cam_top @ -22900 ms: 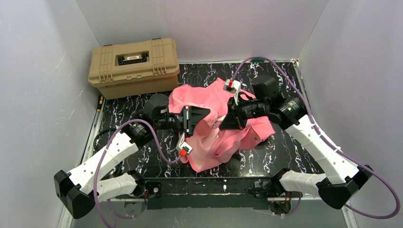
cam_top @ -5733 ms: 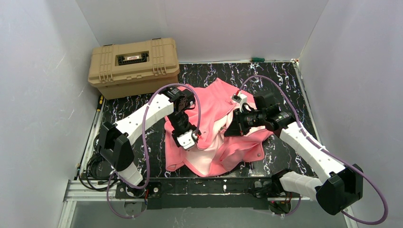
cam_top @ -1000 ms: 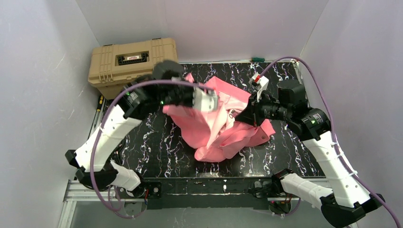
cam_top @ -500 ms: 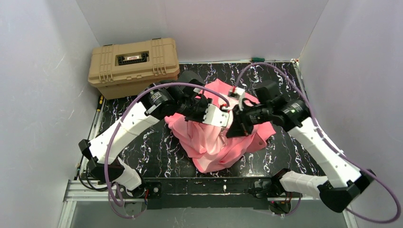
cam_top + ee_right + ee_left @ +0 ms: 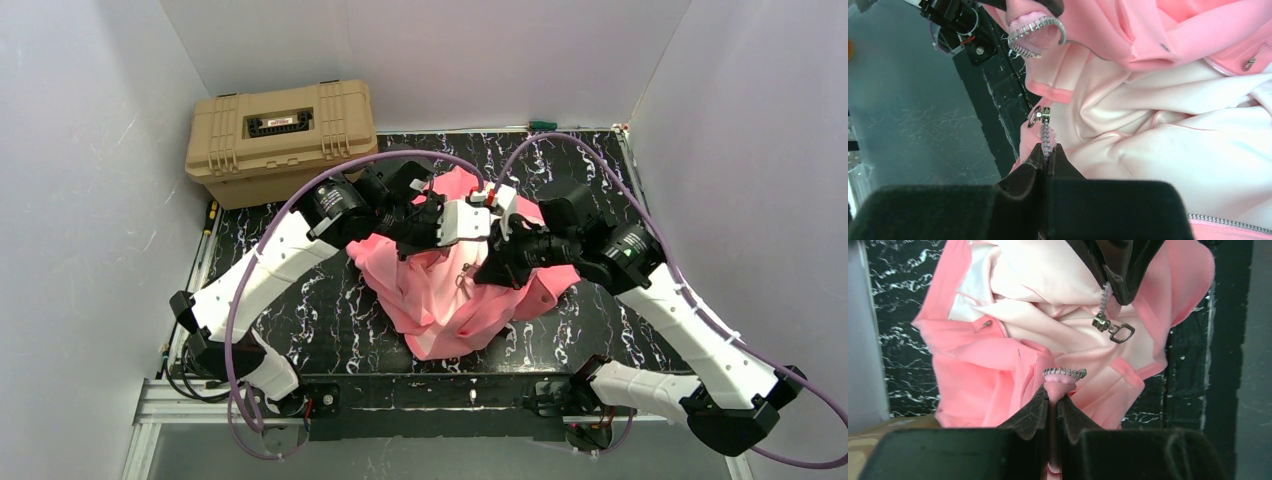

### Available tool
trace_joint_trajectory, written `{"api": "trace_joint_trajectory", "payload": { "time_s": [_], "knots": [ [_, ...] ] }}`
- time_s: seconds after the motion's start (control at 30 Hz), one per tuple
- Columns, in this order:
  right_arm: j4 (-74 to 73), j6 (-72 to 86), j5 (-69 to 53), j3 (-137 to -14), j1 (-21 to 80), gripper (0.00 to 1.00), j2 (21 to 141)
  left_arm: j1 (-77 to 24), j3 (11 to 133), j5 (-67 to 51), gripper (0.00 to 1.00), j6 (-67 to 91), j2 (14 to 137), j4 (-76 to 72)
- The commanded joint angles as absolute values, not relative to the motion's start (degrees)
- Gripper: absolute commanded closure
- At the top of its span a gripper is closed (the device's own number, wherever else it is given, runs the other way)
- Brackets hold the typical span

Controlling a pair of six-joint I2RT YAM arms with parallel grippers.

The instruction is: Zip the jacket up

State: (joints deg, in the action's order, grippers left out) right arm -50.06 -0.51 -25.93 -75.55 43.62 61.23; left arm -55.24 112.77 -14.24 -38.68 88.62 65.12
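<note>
The salmon-pink jacket point(image 5: 440, 295) lies bunched in the middle of the table, partly lifted by both grippers, with its pale lining showing. My left gripper point(image 5: 478, 240) is shut on the free end of one zipper tape point(image 5: 1064, 373). My right gripper point(image 5: 487, 268) is shut on the other zipper tape just behind the metal slider point(image 5: 1040, 116), whose ring pull hangs free. In the left wrist view the slider point(image 5: 1108, 325) hangs below the right gripper's fingers point(image 5: 1120, 280). The two zipper ends are close but apart.
A tan hard case point(image 5: 283, 138) stands at the back left. The black marbled table point(image 5: 320, 300) is walled by white panels. A green-handled tool point(image 5: 540, 124) lies at the back edge, and a yellow-handled one point(image 5: 211, 212) at the left edge.
The left arm has turned its gripper above the jacket and the two grippers still meet near its middle. The fabric is still bunched up and lifted between them.
</note>
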Motion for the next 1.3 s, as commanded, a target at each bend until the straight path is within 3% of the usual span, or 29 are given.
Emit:
{"api": "trace_joint_trajectory", "payload": {
  "time_s": [0.0,0.43,1.27],
  "knots": [
    [-43.97,-1.59,-23.58,-74.19,43.77,0.99,58.76,-55.46,109.22,-16.55,1.00,-29.58,84.36,61.16],
    [-37.55,-0.36,-27.02,-71.33,43.77,0.99,57.96,-55.46,108.40,-14.90,1.00,-25.85,82.59,57.33],
    [-44.53,-2.44,-29.39,-79.51,43.68,0.99,63.29,-58.52,105.35,-10.34,1.00,-27.95,81.08,56.12]
  ]
}}
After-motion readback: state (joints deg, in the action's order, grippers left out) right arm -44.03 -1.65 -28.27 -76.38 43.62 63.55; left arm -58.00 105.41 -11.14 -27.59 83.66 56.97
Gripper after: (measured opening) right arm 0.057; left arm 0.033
